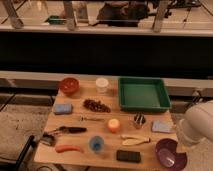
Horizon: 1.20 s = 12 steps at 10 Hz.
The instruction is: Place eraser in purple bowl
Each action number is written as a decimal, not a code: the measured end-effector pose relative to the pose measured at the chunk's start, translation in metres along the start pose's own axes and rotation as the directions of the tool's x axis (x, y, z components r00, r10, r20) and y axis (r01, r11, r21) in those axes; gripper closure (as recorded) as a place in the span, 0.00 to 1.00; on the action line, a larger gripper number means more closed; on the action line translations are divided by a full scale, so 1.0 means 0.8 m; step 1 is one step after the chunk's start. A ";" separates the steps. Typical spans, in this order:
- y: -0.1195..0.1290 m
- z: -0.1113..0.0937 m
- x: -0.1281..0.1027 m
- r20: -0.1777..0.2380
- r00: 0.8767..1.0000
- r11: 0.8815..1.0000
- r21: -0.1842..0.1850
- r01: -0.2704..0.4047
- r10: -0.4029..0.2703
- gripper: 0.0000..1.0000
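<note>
Looking at the camera view, you've got a wooden table [106, 160] w/ a spread of small items. The eraser [128, 156], a flat black block, lies near the front edge, a bit right of centre, apart from its neighbours. The purple bowl [167, 156] sits at the front right corner, just right of the eraser w/ a strip of bare wood btw them. A white arm [197, 125] comes in over the right edge and covers the bowl's back right rim. The hand [183, 142] is at the arm's lower end, over that rim and apart from the eraser. You can't tell whether it's wide or narrow.

Rest of the table:
- **Back edge:** green tray [144, 95] at the back right corner, white cup [102, 85] just left of it, red-orange bowl [69, 85] at the back left corner.
- **Left edge:** blue-grey sponge [63, 108], w/ a dark reddish cluster [96, 105] to its right. A black-handled tool [67, 130] lies further front, and an orange-red long item [69, 148] near the front left corner.
- **Front edge:** small blue item [96, 145] btw that long item and the eraser.
- **Centre:** orange round item [114, 125]. A yellowish item [135, 140] lies just behind the eraser.
- **Right half:** small dark item [139, 119] in front of the tray, and a 2nd blue-grey pad [161, 126] behind the purple bowl, beside the arm.
</note>
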State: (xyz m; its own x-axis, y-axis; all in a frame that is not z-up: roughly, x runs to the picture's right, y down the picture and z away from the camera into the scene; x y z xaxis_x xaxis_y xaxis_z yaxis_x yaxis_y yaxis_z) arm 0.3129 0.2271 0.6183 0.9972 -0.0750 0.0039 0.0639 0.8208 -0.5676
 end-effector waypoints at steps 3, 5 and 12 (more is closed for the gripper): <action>0.016 -0.004 -0.041 0.028 0.999 0.999 -0.019 0.048 -0.047 0.20; 0.029 -0.005 -0.060 0.053 0.996 0.998 -0.019 0.066 -0.065 0.20; 0.070 0.023 -0.142 0.141 0.985 0.995 -0.003 0.102 -0.100 0.20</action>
State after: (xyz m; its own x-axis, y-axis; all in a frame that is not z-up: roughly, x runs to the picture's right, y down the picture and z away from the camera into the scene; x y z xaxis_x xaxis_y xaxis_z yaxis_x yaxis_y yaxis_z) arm 0.2041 0.2919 0.6011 0.9813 -0.0765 0.1768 0.1651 0.8070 -0.5669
